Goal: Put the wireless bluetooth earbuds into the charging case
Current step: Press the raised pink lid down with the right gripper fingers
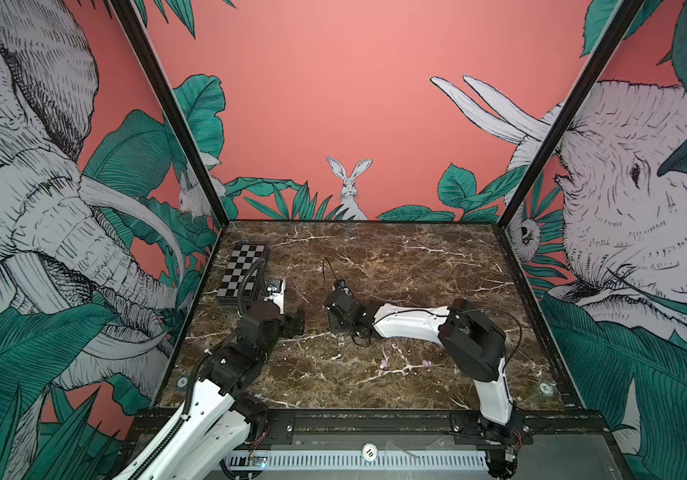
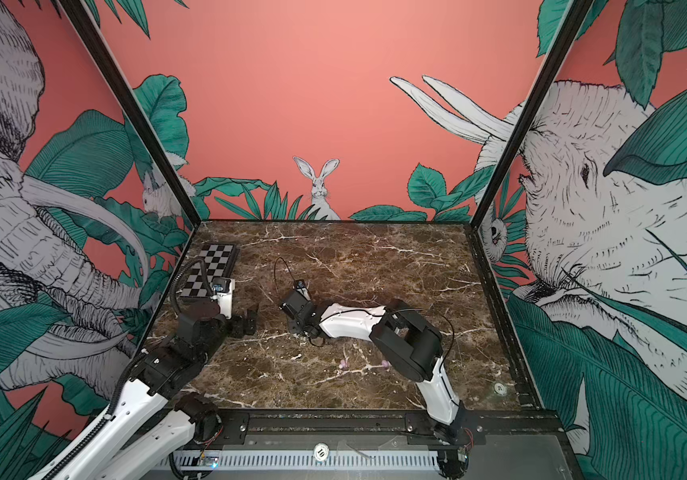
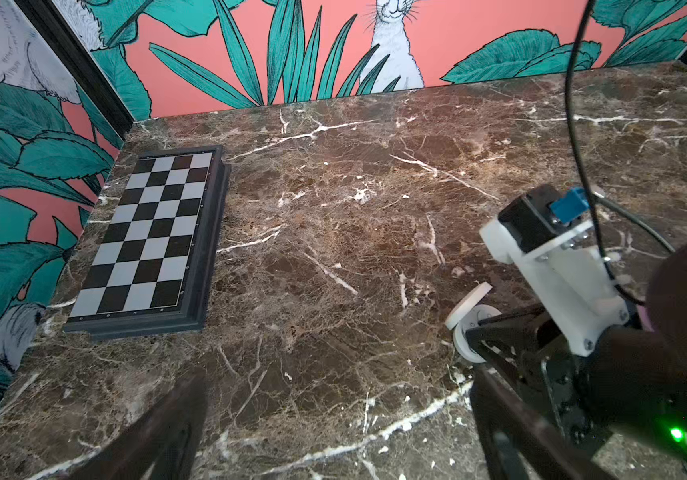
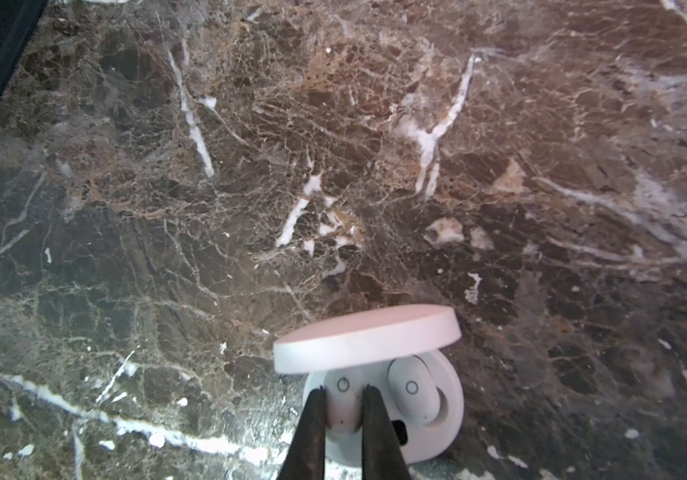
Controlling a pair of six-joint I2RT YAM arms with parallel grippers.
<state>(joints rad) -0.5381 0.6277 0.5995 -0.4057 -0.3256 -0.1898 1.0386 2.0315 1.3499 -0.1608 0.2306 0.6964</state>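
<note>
Nearest me: a lilac bud (image 1: pixel 383 364) and a second lilac bud (image 1: pixel 427 363) lie loose on the table (image 1: pixel 416 266). They are apart from each other, close by my right arm's bend.
My right claw (image 4: pixel 344 395): it pinches the white bud (image 4: pixel 342 384) between both fingers.
Where that bud is: in the open case (image 4: pixel 449 415), right beside the other white bud (image 4: pixel 412 390), which sits in its own cup.
Bud's long way: it runs from my claw toward the lid (image 4: pixel 366 338). I squeeze across its thin way.
Next, I think: let go and lift straight up. I cannot tell if the bud is all the way down.
My left claw (image 1: pixel 297 323): spread wide, holding nothing, off to the side of the case. My right arm is the one at the case.
Farthest: the chessboard (image 1: pixel 242 270), by the left wall.
What the views give: only my wrist views show the case, because in both top views my claw hides it. Only the top views show the lilac buds.
</note>
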